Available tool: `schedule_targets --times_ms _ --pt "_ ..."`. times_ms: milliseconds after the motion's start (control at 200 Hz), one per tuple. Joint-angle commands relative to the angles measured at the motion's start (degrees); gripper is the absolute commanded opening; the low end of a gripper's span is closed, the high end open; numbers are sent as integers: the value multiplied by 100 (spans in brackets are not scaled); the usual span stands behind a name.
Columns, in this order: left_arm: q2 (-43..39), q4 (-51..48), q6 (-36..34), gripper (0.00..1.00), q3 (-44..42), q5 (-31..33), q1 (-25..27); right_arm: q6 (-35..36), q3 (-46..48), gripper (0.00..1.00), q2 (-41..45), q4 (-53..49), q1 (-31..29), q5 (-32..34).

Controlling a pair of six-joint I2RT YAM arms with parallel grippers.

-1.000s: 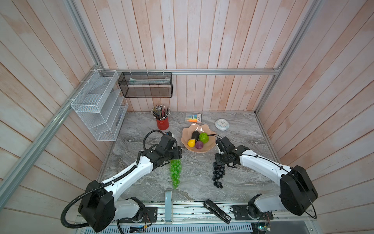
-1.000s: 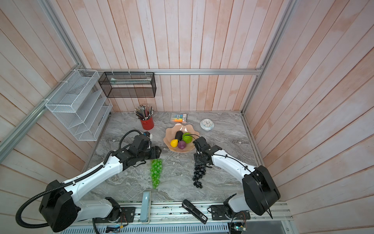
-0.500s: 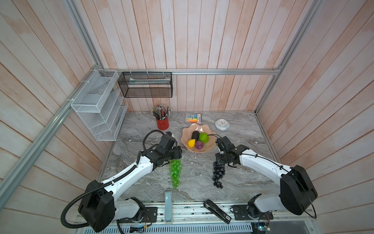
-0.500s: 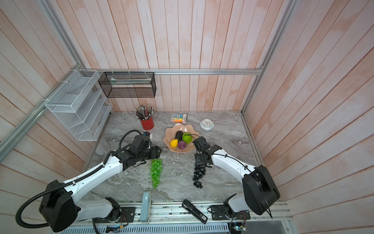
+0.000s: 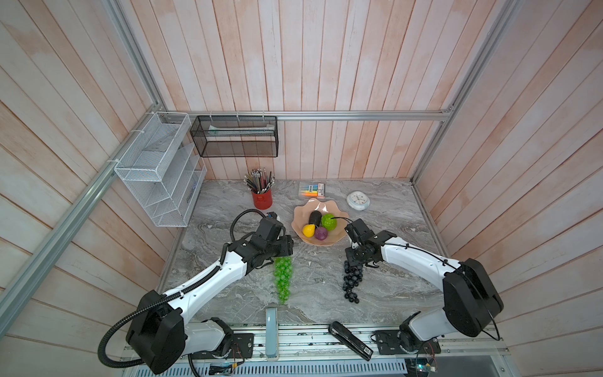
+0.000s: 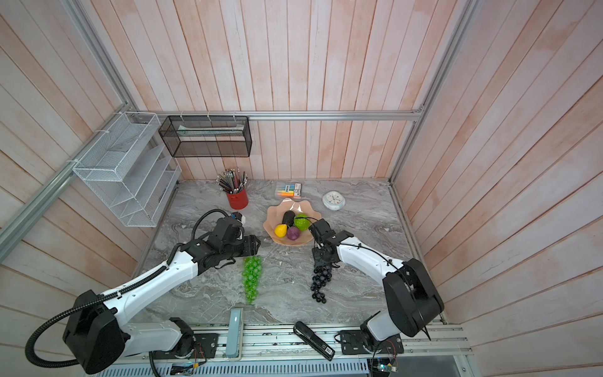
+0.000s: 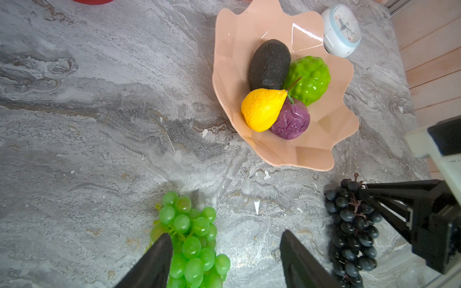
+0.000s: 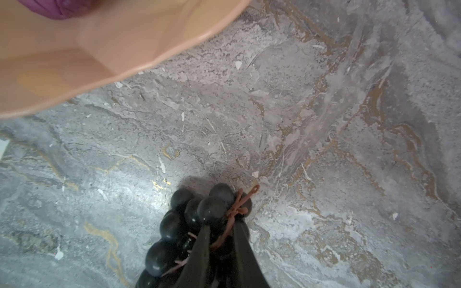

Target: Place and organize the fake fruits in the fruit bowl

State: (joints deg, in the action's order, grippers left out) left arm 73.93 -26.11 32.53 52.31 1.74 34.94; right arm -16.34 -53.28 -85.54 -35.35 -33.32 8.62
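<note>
Left tool [image 7: 224, 259], jaws wide, hangs over the green grape bunch [image 7: 192, 239] on the surface [image 7: 99, 124]. The fruit bowl [image 7: 311, 154] holds four fruits [image 7: 262, 109]. The right tool [image 8: 219, 239] pinches the black grape bunch [image 8: 189, 219] by its stem [image 8: 240, 199]. Lift gently, clearing the rim.

Enclosure walled on three sides with pale, pink-washed wood planks [image 5: 326, 65]. An aluminium frame rail [image 5: 359, 115] crosses the back wall, with matching posts in the corners. Work surface is a grey marble-pattern tabletop [image 5: 401, 209] with tan veins.

White wire file rack [image 5: 156, 169] on the left wall. Black mesh basket [image 5: 235, 140] hangs from the rail.

Near the back edge: red pencil cup [image 5: 262, 199], highlighter pack [image 5: 312, 190], white clock [image 5: 358, 200].

Light even, shadows soft and short.
</note>
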Motion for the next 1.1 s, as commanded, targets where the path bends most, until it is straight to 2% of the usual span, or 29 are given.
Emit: schedule_targets --times_ms 0,90,290,870,1090 --pt "112 32 -88 71 13 -33 9 17 -140 12 -51 -283 35 -93" --pt "122 23 -98 71 41 -33 9 25 -141 6 -42 -312 32 -134" --pt "95 -17 -98 71 59 1 12 25 -153 0 117 -332 34 -82" --pt "86 -52 -72 71 100 29 8 -70 -207 0 960 -332 3 -23" --pt "52 -112 -30 71 97 85 6 -107 -744 0 1290 -467 -119 -54"
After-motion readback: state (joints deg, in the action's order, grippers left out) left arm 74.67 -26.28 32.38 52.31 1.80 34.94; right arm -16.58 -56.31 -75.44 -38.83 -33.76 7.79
